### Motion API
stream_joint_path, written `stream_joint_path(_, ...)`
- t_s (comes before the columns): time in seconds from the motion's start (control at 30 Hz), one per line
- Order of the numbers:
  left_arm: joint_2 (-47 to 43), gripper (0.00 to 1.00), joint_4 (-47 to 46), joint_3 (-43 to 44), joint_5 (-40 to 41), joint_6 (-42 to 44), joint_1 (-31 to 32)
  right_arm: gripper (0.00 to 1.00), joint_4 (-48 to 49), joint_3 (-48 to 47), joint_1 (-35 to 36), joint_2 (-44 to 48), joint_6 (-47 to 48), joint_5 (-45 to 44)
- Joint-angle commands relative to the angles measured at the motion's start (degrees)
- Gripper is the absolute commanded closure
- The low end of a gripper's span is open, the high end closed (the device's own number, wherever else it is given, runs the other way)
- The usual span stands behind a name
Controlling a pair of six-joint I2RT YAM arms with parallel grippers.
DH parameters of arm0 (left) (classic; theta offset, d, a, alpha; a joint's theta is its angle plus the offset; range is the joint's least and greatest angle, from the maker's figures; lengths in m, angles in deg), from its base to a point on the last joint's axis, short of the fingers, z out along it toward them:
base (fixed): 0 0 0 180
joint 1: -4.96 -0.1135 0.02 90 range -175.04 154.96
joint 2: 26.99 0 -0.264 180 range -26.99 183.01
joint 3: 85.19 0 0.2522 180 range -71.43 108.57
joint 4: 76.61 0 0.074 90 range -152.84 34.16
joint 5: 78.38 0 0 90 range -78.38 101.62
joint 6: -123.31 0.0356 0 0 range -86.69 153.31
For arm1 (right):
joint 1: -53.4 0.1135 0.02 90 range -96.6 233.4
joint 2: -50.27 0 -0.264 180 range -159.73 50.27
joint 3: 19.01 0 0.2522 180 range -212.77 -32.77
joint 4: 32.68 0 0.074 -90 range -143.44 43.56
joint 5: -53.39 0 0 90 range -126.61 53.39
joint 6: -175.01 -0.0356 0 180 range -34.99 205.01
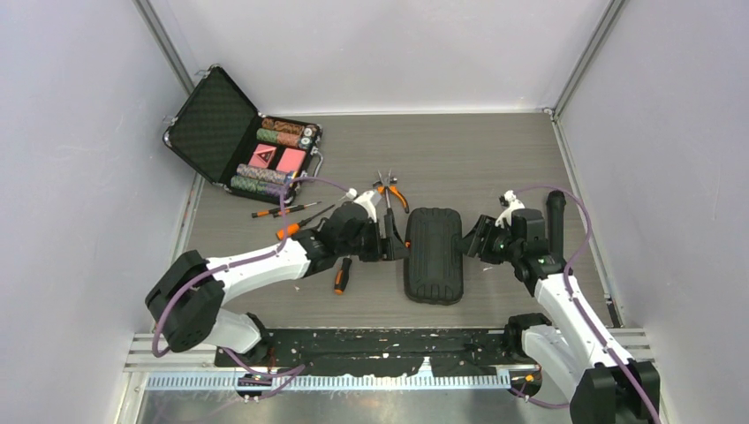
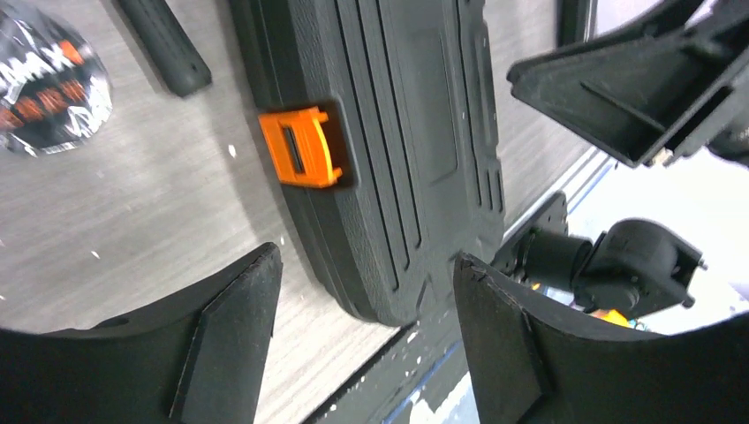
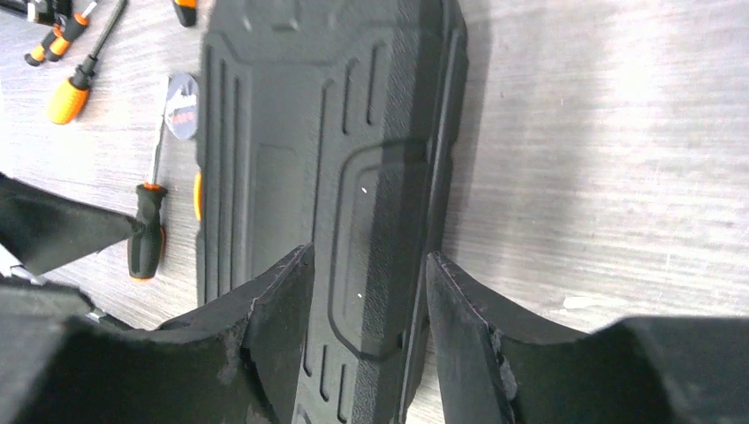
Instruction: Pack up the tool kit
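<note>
Nearest the lens, along the near edge of the counter (image 1: pixel 512 159), sit the bases of the left arm (image 1: pixel 190 309) and right arm (image 1: pixel 609 375). Reading from the left: a metal-edged briefcase (image 1: pixel 212 124) of chips and cards lies open in the far-left corner. Loose screwdrivers (image 1: pixel 287 231) are scattered left of centre, and a black-handled screwdriver (image 1: pixel 341 276) lies just beside the left arm's wrist. The pliers (image 1: pixel 391 193) lie nearer the far edge. The left tool (image 1: pixel 395 240) is released, jaws apart, at the left long side of the tool kit (image 1: pixel 434 254). A corner of the case shows between its fingers (image 2: pixel 238 344) without contact, and the orange latch (image 2: pixel 300 147) lies just ahead of them. The tool kit itself lies flat and shut at the counter's centre. The right tool (image 1: pixel 468 243) is likewise released, its jaws spread above the case's right edge and grasping nothing. Step in hand, as judged: opening the case, since every hand tool lies outside it. The next move calls for the left tool to free the latch while the right tool steadies the opposite edge. Only then can the lid be raised.
</note>
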Motion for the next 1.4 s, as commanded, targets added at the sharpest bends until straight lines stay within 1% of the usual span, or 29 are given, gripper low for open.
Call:
stream_joint_path(0.0,1.1,0.28,-5.2,2.3,0.9,0.9,-3.0,0.45,2.9,-4.3,0.0,-0.7,2.6,-1.1)
stream_joint_path(0.17,8.0,0.32,-3.7,8.7,-1.3,2.4,-3.5,0.45,7.6,-3.0,0.0,-4.9,1.5,1.3)
stream_joint_path(0.37,12.9,0.37,-2.3,10.9,-1.5,3.3,-4.1,0.44,12.5,0.7,0.0,-8.9,0.6,4.6)
stream_joint_path(0.57,11.9,0.37,-1.6,9.8,-1.3,3.4,-4.8,0.45,13.9,3.6,0.1,-9.1,0.1,4.3)
stream_joint_path(0.7,10.4,0.36,-1.9,8.9,-2.4,3.0,-4.8,0.47,17.3,6.5,0.0,-9.4,-1.4,4.6)
stream_joint_path(0.83,9.7,0.36,-2.6,7.3,-0.5,3.8,-4.9,0.47,18.2,6.7,-0.1,-10.4,-0.7,4.0)
stream_joint_path(1.03,12.1,0.39,-3.1,8.7,-3.3,4.2,-5.1,0.48,18.1,5.4,0.0,-12.4,-0.8,4.6)
stream_joint_path(1.23,13.2,0.48,-2.7,8.4,-4.2,4.0,-5.8,0.48,21.0,6.1,0.0,-14.5,-0.8,5.7)
stream_joint_path(1.37,13.3,0.56,-2.6,8.1,-2.8,4.5,-6.0,0.48,21.0,6.3,0.0,-15.0,-0.2,5.8)
